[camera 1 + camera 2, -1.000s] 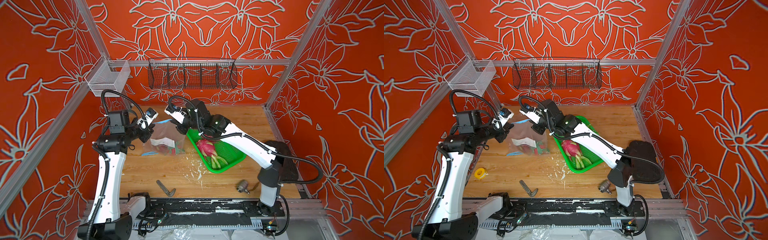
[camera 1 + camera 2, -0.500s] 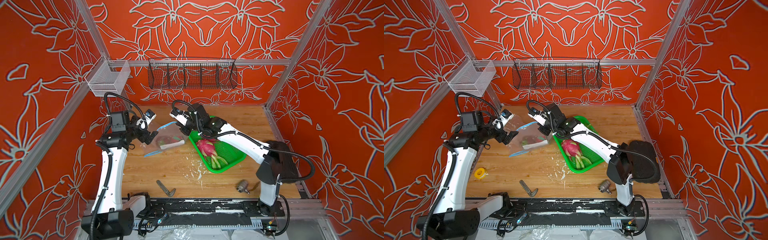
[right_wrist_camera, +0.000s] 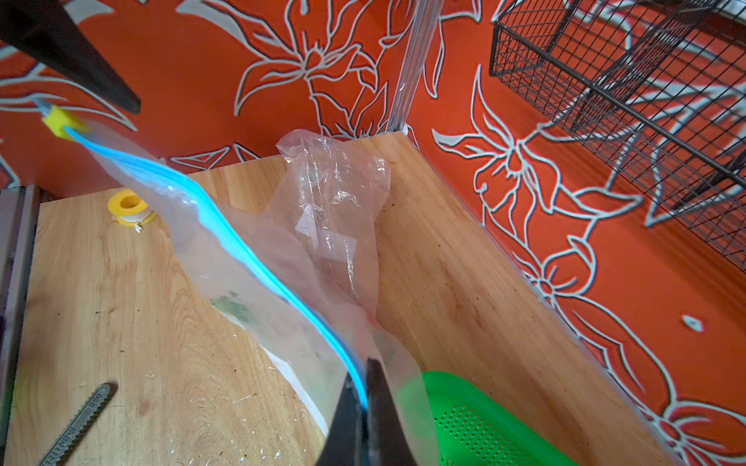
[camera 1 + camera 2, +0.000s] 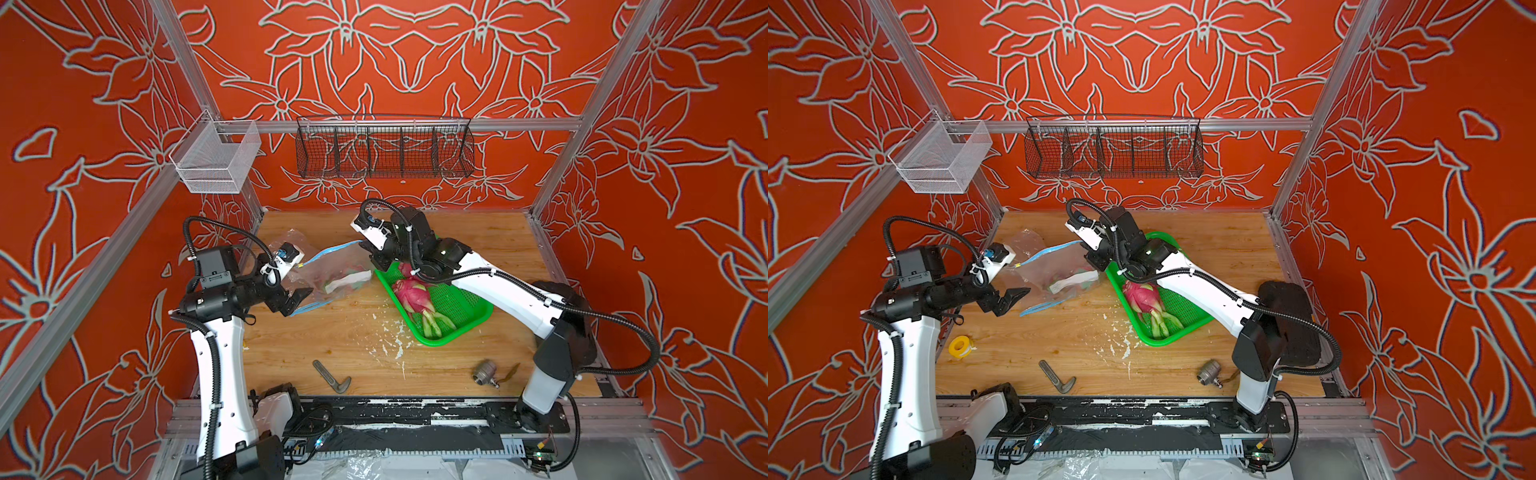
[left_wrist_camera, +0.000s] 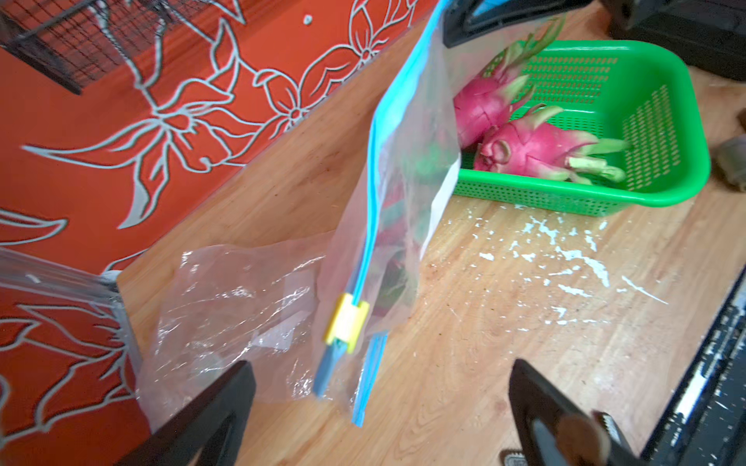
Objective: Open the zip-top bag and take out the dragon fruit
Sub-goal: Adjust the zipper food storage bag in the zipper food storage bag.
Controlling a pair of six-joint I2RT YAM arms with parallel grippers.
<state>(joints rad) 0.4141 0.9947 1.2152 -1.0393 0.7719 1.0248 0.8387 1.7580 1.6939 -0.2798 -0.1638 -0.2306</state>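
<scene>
One marking is legible: the embossed number "250" on the grey metal tool handle (image 3: pixel 78 421), in the right wrist view. The embossed lettering beside it is too blurred to read.

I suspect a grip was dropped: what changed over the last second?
The left tool let go of the zip-top bag, opened and drew back from it. The bag sagged lower, now held only by the right tool, shut on its blue zip edge. Unchanged: the dragon fruit in the green basket, and the wrench.
</scene>
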